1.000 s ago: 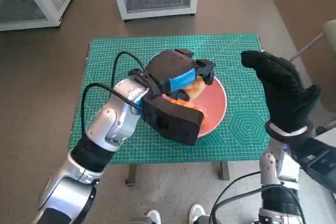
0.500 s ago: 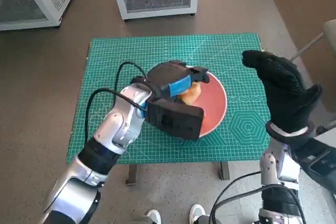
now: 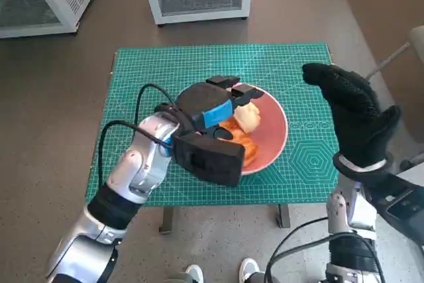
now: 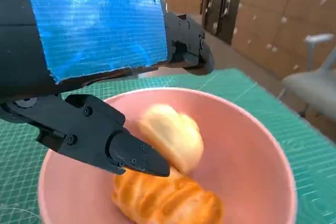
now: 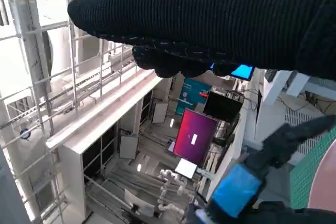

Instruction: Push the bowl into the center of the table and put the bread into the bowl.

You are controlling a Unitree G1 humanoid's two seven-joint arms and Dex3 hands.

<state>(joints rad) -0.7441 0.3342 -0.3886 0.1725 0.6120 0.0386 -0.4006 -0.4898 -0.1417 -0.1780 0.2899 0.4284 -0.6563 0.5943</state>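
Left hand point(image 3: 211, 107) hiding bowl's point(image 3: 273, 126) near side, bread point(image 3: 248, 118) partly covered

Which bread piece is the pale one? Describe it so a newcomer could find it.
On the green mat sits a pink bowl holding two bread pieces. The pale roll is smooth and rounded, beside the left hand; its neighbour, the orange croissant, is ridged and darker.

A shallow pink bowl point(image 3: 270, 138) sat near the middle of the green-matted bench point(image 3: 159, 71), holding pale and orange pieces of bread point(image 3: 248, 118). The blue-taped left robot hand point(image 3: 211, 112) hung over its rim, fingers apart and empty, while the black-gloved right robot hand point(image 3: 354, 114) was raised beside the bench.
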